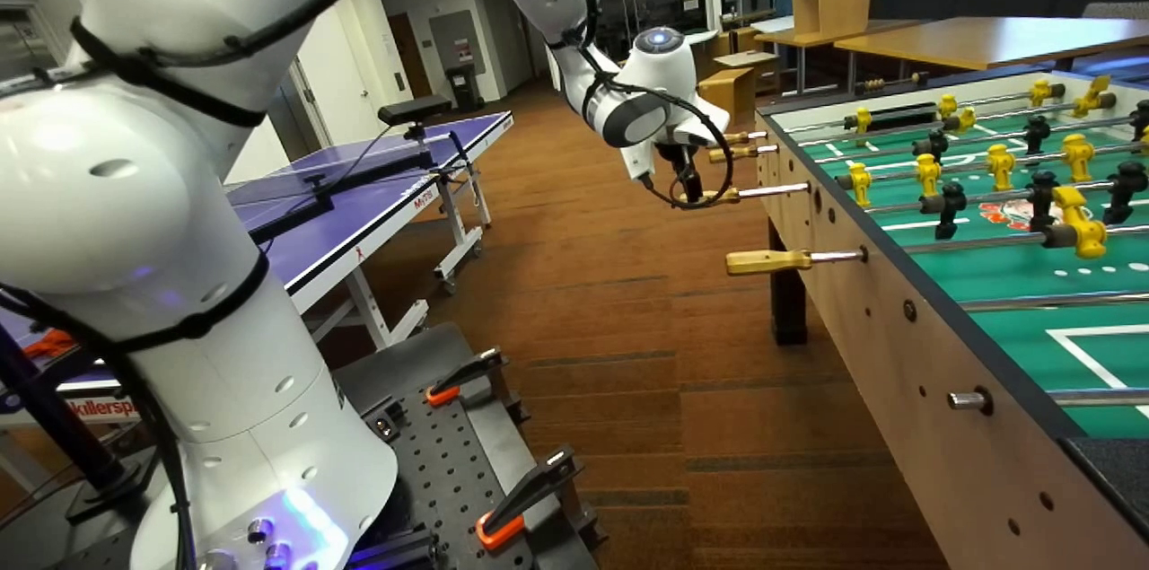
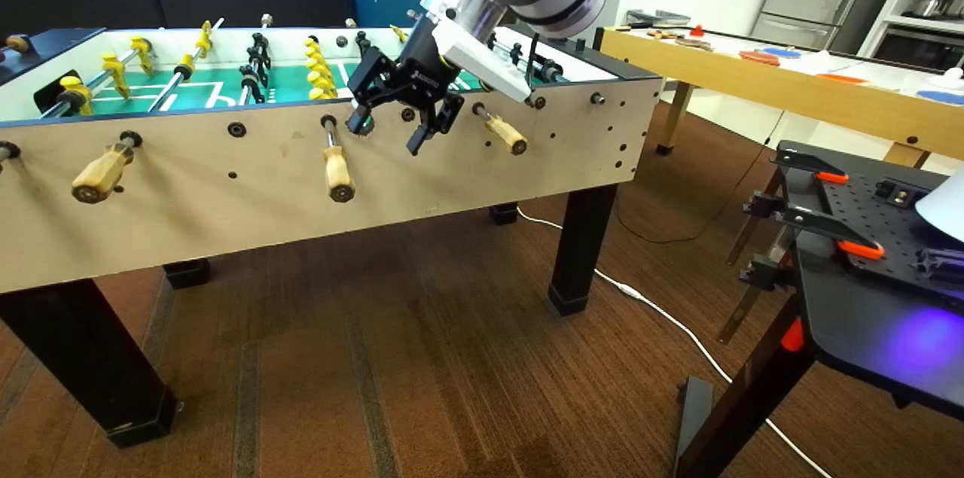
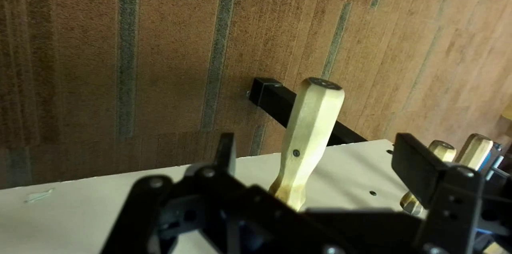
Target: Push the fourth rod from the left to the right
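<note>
Wrist view, and look at those fingers on the gripper: spread wide, nothing in their hold! Just beyond, framed between them with clear space either side, stands the wooden handle. By my count it belongs to the fourth rod, its metal showing in an exterior view. Whether the fingers are low enough to straddle it I can't tell, and there's the danger: squeeze too high and they'd pinch only its upper edge, or miss. It looks a shade nearer the finger on the wrist view's left, so a lopsided grab might spin the rod. Behind, the side panel; push too far in and the fingertips could knock it. Farther along, two more handles, and well apart, in an exterior view, a bare rod end. Count handles instead of rods, and the wrong one could get shoved.
</note>
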Robot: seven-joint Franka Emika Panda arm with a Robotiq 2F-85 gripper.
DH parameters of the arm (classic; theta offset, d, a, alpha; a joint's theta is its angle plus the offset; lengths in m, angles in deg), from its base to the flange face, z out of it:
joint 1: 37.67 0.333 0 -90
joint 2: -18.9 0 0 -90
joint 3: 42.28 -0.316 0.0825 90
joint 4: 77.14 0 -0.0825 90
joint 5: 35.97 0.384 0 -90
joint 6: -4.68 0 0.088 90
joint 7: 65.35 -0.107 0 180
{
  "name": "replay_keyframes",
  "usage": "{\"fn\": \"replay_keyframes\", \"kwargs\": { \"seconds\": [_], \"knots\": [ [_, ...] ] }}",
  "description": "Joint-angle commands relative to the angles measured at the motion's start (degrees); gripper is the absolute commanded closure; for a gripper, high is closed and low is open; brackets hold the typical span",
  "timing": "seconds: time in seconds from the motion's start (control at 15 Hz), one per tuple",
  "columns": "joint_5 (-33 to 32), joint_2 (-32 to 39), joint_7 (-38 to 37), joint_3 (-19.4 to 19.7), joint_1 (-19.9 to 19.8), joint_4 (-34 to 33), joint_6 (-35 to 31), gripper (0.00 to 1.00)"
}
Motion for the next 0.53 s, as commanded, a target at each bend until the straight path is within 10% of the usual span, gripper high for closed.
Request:
{"fn": "replay_keyframes", "kwargs": {
  "seconds": [0.0,0.47],
  "knots": [
    [0.58,5.91,-0.89,-0.68,0.21,-8.17,-0.23,0.0],
    [0.46,11.68,-1.67,-0.61,1.73,-16.52,1.88,0.0]
  ]
}}
